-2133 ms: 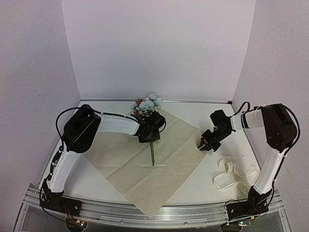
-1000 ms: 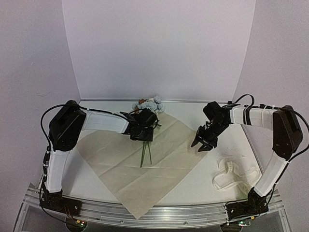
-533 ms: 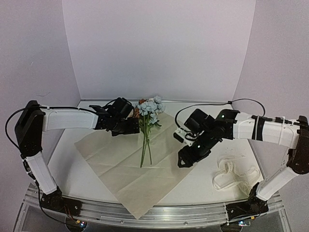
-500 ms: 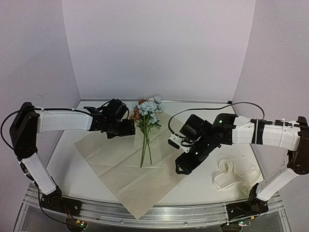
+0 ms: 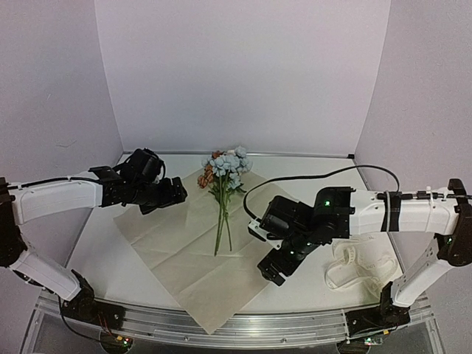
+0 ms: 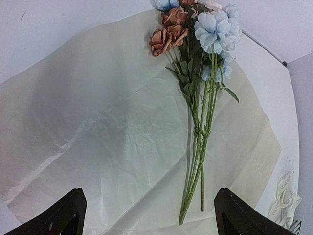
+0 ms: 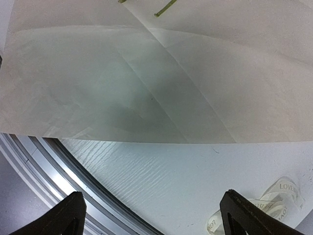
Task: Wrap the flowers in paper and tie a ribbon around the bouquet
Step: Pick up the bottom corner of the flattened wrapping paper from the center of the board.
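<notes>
Paper (image 5: 188,254) seems light, floppy, crease-prone; grip a near corner. Both arms' jaws gape wide, empty.

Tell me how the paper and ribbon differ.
The paper is a wide sheet spread flat; the ribbon is a narrow strip bunched in loops. The paper is plain and creased; the ribbon carries dark lettering. The paper lies under the flowers; the ribbon lies off it, on the table. Both are pale.
</notes>
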{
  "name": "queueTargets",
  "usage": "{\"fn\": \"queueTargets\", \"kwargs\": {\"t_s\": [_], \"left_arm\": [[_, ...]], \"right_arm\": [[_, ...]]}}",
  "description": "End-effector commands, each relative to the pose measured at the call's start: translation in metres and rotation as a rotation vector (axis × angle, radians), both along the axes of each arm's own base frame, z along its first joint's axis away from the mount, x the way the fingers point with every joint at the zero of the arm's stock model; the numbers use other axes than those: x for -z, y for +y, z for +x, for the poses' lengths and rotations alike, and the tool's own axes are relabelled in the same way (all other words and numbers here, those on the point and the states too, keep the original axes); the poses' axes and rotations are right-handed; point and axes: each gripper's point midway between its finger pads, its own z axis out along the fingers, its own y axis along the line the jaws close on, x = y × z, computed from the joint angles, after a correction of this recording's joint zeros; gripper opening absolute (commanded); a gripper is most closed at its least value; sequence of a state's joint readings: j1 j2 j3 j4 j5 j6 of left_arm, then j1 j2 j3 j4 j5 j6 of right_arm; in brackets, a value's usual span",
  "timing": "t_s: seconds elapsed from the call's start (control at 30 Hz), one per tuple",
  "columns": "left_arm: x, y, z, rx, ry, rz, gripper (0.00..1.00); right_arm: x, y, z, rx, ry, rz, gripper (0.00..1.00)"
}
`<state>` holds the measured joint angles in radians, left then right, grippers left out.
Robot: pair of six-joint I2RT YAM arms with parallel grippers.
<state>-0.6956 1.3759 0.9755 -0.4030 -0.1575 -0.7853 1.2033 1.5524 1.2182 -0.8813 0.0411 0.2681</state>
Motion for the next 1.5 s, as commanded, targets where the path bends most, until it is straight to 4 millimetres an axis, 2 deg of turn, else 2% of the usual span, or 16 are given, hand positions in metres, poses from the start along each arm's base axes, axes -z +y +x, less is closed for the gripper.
{"fn": "queueTargets", "kwargs": {"t_s": [0.0, 0.1, 0.17, 0.37, 0.5, 0.6, 0.73, 0.9, 1.07, 1.2, 1.3, 1.47], "left_arm": [[-0.011, 0.013, -0.009, -0.015, -0.026, 0.003, 0.95], [-0.013, 0.018, -0.015, -0.024, -0.028, -0.005, 0.97], [-0.015, 0.024, -0.02, -0.037, -0.035, -0.011, 0.98], [-0.028, 0.043, -0.037, -0.072, -0.057, -0.04, 1.0], [-0.038, 0.057, -0.047, -0.104, -0.078, -0.048, 1.0], [-0.047, 0.067, -0.053, -0.124, -0.1, -0.059, 1.0], [-0.059, 0.079, -0.059, -0.149, -0.117, -0.044, 1.0], [-0.073, 0.09, -0.065, -0.159, -0.146, -0.035, 1.0], [-0.082, 0.093, -0.067, -0.156, -0.162, -0.023, 1.0], [-0.085, 0.092, -0.065, -0.149, -0.166, -0.014, 1.0], [-0.083, 0.091, -0.064, -0.146, -0.162, -0.009, 1.0], [-0.078, 0.087, -0.061, -0.142, -0.151, -0.01, 1.0]], "right_arm": [[-0.002, 0.006, 0.002, 0.056, -0.007, 0.041, 0.98], [0.007, 0.026, -0.005, -0.081, -0.098, 0.077, 0.98], [0.01, 0.035, -0.019, -0.162, -0.105, 0.057, 0.98], [0.005, 0.075, -0.04, -0.426, -0.288, -0.075, 0.98], [0.016, 0.101, -0.066, -0.53, -0.257, -0.093, 0.98], [0.023, 0.118, -0.082, -0.547, -0.215, -0.072, 0.98], [0.037, 0.138, -0.099, -0.522, -0.142, -0.045, 0.91], [0.059, 0.159, -0.104, -0.526, -0.134, -0.048, 0.9], [0.078, 0.168, -0.103, -0.516, -0.138, -0.066, 0.9], [0.088, 0.165, -0.102, -0.496, -0.131, -0.082, 0.86], [0.093, 0.161, -0.101, -0.474, -0.108, -0.085, 0.79], [0.103, 0.153, -0.102, -0.433, -0.041, -0.075, 0.6]]}}
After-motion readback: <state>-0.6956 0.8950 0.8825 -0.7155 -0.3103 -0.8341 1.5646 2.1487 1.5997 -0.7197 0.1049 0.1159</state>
